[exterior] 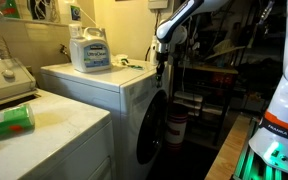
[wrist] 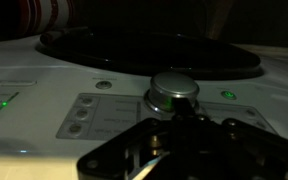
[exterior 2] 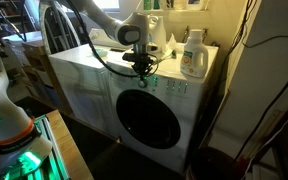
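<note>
My gripper (exterior 2: 142,70) hangs at the front control panel of a white front-loading washer (exterior 2: 99,62); it also shows in an exterior view (exterior: 161,62). In the wrist view the dark fingers (wrist: 174,118) are together and shut, with nothing between them. Their tips sit right at the near edge of a round silver knob (wrist: 174,90) on the panel. I cannot tell whether they touch it. A green light (wrist: 229,96) glows beside the knob. The round dark door (exterior 2: 149,118) is below the panel and closed.
A white detergent bottle with a blue label (exterior 2: 192,55) stands on the washer top, also seen in an exterior view (exterior: 89,50). A green bottle (exterior: 9,120) lies on a nearer white machine (exterior: 64,125). A red-and-white can (exterior: 176,128) stands on the floor beside the washer.
</note>
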Robot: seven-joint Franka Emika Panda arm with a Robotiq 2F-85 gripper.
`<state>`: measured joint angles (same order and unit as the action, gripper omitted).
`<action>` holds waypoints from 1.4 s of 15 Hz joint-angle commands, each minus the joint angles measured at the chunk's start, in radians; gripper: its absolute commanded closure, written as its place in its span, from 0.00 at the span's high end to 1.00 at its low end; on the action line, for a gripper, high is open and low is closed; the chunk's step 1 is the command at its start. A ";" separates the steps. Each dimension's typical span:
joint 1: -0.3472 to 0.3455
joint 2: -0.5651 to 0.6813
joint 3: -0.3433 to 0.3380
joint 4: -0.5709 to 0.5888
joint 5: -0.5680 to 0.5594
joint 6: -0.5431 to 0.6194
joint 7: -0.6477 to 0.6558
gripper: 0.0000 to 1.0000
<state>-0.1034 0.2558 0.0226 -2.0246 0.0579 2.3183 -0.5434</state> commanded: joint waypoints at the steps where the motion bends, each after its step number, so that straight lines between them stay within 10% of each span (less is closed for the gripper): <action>1: -0.002 -0.011 0.021 -0.008 0.033 -0.018 -0.026 0.00; 16: 0.022 -0.242 0.017 -0.139 0.065 -0.035 -0.012 0.00; 17: 0.028 -0.273 0.010 -0.158 0.048 -0.041 0.014 0.26; 21: 0.035 -0.436 -0.017 -0.274 0.051 -0.063 0.003 0.48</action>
<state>-0.0877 -0.0320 0.0418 -2.1722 0.1067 2.2745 -0.5428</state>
